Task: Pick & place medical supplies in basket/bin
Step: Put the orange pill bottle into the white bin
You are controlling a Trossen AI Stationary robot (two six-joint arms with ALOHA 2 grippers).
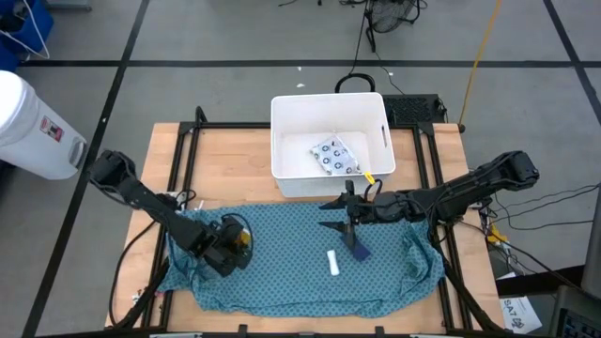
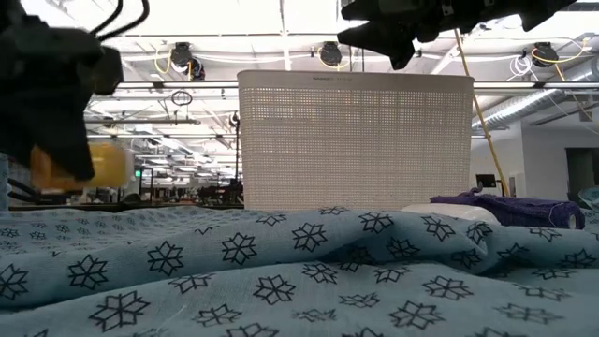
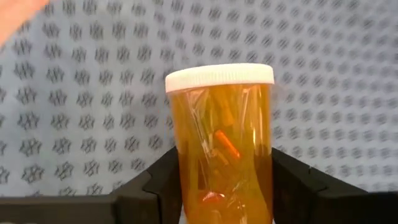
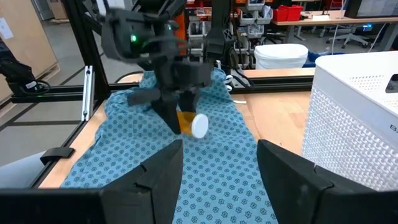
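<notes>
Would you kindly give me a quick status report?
Left gripper shut on pill bottle. Right gripper open above cloth. Packet in tub.

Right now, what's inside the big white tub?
Inside the white tub lies one flat white packet with dark rings. Whatever sits beneath that packet stays hidden.

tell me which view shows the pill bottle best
The left wrist view: the orange pill bottle fills it, white cap and contents clear, clamped in the left pincer. The right wrist view shows it small, the low view blurred at the edge, and the high view only an orange sliver.
</notes>
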